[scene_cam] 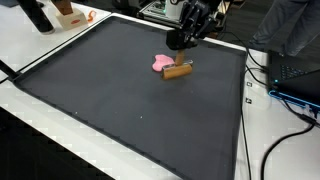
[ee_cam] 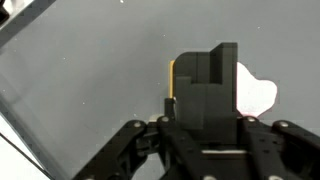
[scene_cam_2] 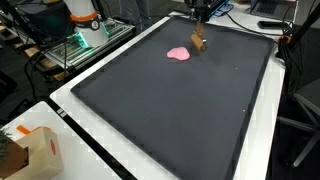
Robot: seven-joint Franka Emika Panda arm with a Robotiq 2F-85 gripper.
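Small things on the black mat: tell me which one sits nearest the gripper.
The flat pink piece, not the brown roller. In an exterior view the gripper holds the roller; the pink piece lies on the mat.

Pink blob (scene_cam: 159, 64), tan roller (scene_cam: 178, 71), black gripper (scene_cam: 182, 46), dark grey mat (scene_cam: 120, 105).

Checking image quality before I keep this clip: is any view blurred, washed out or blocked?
Wrist view: soft focus; dark fingers fill the middle and hide most of the wooden roller; the pink piece is washed out, nearly white. Both exterior views: even light, no glare on the dark mat, but coarse, so the gripper shows little detail.
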